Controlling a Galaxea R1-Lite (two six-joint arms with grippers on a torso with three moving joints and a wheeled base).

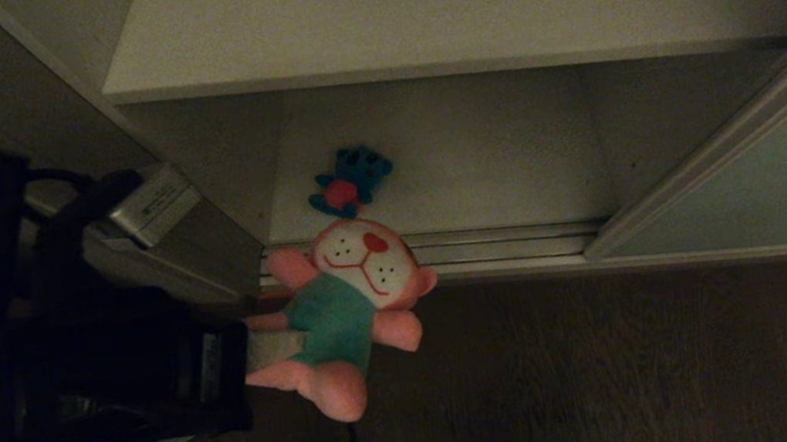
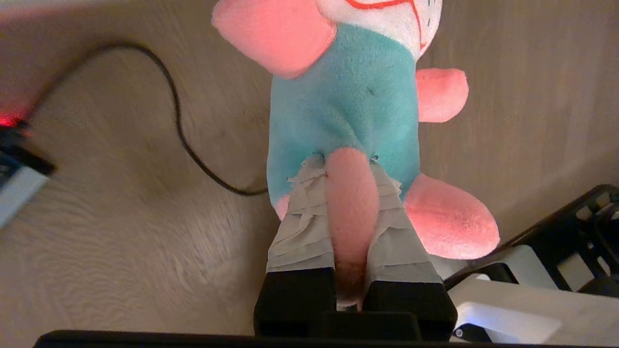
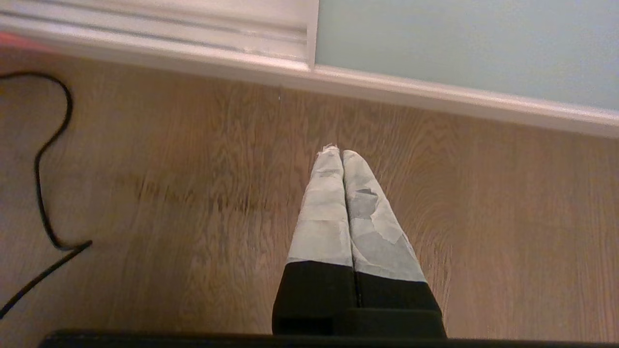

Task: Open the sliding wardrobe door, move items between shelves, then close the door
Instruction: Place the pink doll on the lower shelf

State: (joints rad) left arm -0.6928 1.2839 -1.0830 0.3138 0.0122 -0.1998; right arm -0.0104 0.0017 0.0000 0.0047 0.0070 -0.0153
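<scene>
Gripped between the tape-wrapped fingers point(image 2: 302, 232) of the left gripper point(image 1: 280, 347) is one pink limb of the larger pink plush toy point(image 1: 344, 306) with white face and teal belly; the jaws are nearly closed, pinched on that limb alone. The toy is held out over the brown wood-grain floor point(image 1: 619, 374), just in front of the ribbed metal floor track point(image 1: 490, 241). The small teal plush toy point(image 1: 350, 181) with red-pink belly lies on the bottom off-white shelf board point(image 1: 493, 159), near its front edge and toward its left end. The upper off-white shelf point(image 1: 447, 2) is seen above it, and the pale grey-green sliding wardrobe door point(image 1: 770, 180) is slid aside to the right.

The step in hand is judged to be carrying the pink toy to a shelf. It would best be done with the grip kept firm, since only a soft limb is clamped and the body hangs free. The dangling body should be lifted clear of the shelf's front edge before being set down well inside, away from the track. The right gripper point(image 3: 341, 159) is parked over the floor near the door, its fingers pressed together on nothing.
</scene>
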